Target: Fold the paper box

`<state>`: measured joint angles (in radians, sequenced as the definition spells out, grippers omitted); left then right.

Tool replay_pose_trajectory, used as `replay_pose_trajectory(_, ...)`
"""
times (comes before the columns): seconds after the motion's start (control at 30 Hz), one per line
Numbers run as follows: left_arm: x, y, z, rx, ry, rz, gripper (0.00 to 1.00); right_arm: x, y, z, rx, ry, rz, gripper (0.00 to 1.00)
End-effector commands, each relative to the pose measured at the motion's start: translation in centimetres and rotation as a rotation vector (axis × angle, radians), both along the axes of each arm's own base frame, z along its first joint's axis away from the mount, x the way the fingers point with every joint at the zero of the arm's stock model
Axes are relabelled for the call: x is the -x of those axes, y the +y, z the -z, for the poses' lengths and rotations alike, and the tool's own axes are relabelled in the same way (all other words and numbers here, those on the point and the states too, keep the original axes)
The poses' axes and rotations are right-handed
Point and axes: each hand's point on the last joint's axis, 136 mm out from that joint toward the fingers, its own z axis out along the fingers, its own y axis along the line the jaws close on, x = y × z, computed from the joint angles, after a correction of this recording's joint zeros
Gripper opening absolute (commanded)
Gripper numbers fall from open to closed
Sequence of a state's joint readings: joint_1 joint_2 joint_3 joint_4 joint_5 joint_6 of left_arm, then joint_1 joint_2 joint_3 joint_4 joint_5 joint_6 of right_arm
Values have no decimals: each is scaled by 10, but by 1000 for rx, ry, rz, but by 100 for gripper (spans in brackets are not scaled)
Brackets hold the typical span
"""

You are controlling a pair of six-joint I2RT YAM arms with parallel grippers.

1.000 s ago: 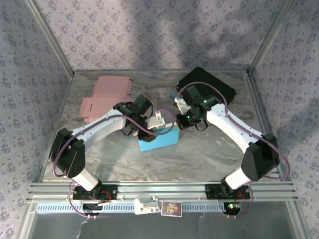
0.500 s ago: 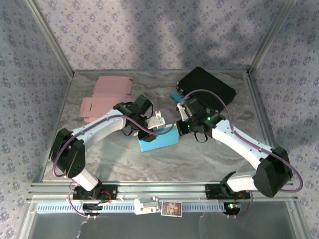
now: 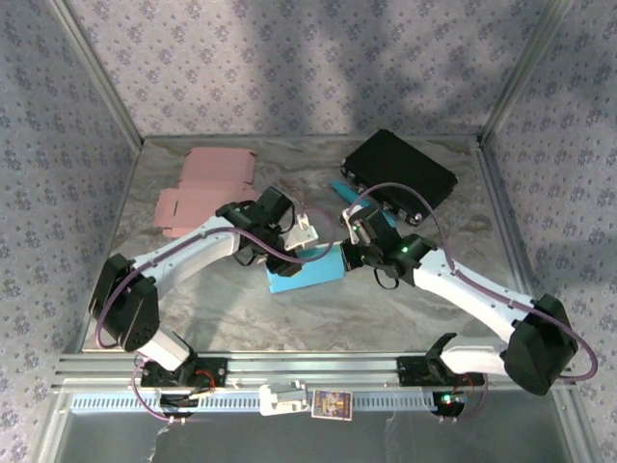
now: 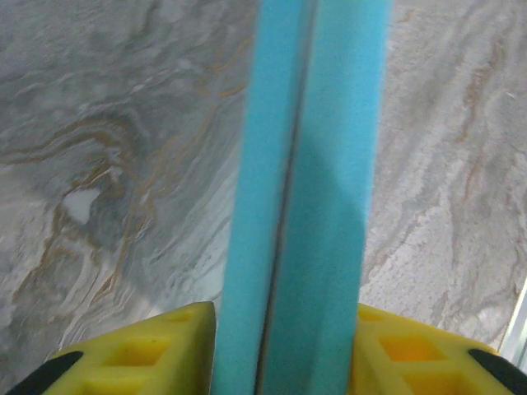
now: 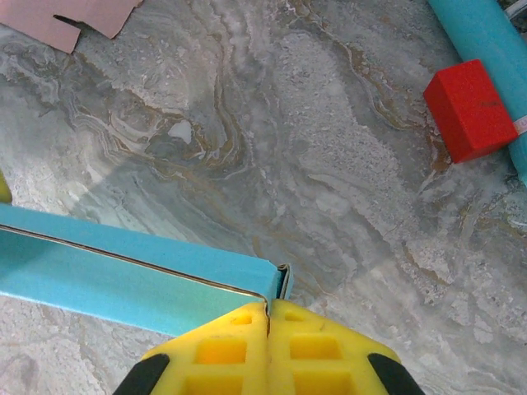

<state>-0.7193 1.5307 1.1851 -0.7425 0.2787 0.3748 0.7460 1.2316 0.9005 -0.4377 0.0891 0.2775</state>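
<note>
- Centrally on the marble table [image 3: 386, 309], the blue paper box [image 3: 307, 271] lay between both arms.
- The left gripper [image 4: 284, 329] straddled its upright wall; whether it clamped, I could not tell.
- The right gripper [image 5: 268, 317], jaws pressed together, met the box's corner.

Matt blue paper box [image 5: 123, 284], smooth marbled table [image 5: 329, 164], yellow fingers [image 5: 216, 350] probably plastic

Grey marbled tabletop [image 3: 318, 318] inside lilac floral-patterned walls [image 3: 289, 58], aluminium frame posts [image 3: 96, 72] at the corners.
</note>
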Motion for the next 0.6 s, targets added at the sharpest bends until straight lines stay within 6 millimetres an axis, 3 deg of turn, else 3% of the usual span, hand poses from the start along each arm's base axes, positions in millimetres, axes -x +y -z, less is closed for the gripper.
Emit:
replay_pose_trajectory(0.0, -11, 7, -16, 34, -61, -116, 47, 21, -14, 24, 79, 82, 5, 0)
replay_pose_trajectory(0.37, -13, 12, -27, 87, -107, -203, 55, 18, -10, 14, 83, 40, 28, 0)
replay_pose_trajectory(0.5, -13, 15, -39, 123, -132, -240, 58, 16, -9, 11, 83, 36, 39, 0)
replay_pose_trajectory(0.57, -13, 18, -47, 148, -153, -263, 65, 16, -8, 11, 82, 33, 36, 0)
